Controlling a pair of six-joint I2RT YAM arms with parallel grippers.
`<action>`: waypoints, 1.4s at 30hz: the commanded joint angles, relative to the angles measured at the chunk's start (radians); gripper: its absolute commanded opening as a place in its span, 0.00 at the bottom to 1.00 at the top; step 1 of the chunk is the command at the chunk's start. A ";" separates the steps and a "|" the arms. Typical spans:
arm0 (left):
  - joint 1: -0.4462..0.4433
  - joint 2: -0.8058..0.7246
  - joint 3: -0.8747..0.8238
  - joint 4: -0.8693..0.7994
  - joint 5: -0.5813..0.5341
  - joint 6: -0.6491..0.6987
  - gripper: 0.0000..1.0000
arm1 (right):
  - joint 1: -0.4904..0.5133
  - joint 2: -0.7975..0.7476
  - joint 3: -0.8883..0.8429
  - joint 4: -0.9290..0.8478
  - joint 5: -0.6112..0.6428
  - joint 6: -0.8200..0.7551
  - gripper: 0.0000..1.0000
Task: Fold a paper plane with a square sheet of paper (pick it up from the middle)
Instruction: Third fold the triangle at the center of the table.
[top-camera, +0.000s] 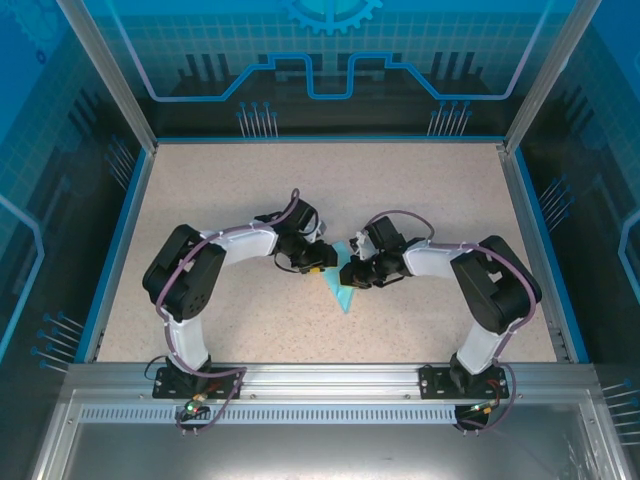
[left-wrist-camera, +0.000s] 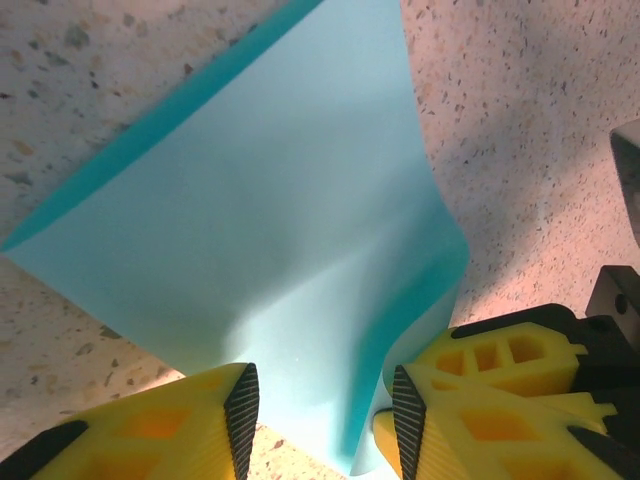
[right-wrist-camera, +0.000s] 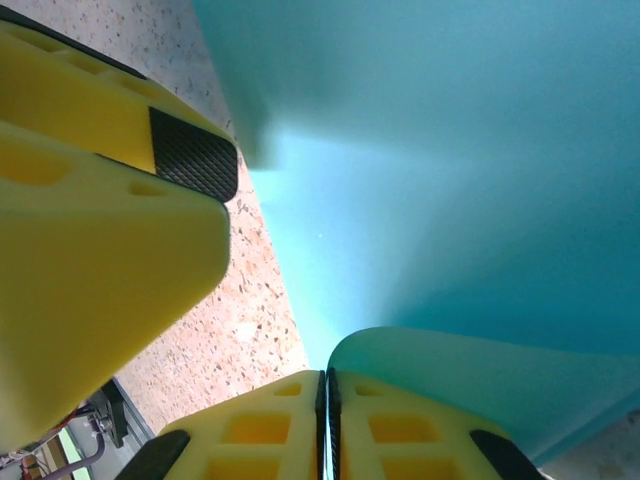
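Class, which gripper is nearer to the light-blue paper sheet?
Right. The right gripper is shut on an edge of the light-blue paper sheet, in contact with it. The left gripper is open, its jaws straddling a raised part of the sheet without clamping it.

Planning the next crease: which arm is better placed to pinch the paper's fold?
Left: the left gripper stands open astride the light-blue paper; the right gripper looks shut on its edge.

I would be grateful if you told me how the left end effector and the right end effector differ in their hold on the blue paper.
The left end effector has its jaws standing apart, while the right end effector has its jaws pressed together. The paper runs loosely into the left end effector's gap, but the right end effector appears to pinch a curled edge of it. Both are yellow and work on the same sheet.
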 joint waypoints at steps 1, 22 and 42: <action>0.016 -0.025 0.024 -0.032 0.028 0.001 0.43 | 0.016 0.022 0.025 -0.007 0.016 -0.008 0.13; 0.035 0.067 0.049 -0.020 0.051 0.012 0.43 | 0.030 0.047 0.046 -0.019 0.047 -0.008 0.14; 0.035 0.083 0.031 -0.019 0.054 0.022 0.43 | 0.048 0.092 0.082 -0.032 0.063 -0.011 0.18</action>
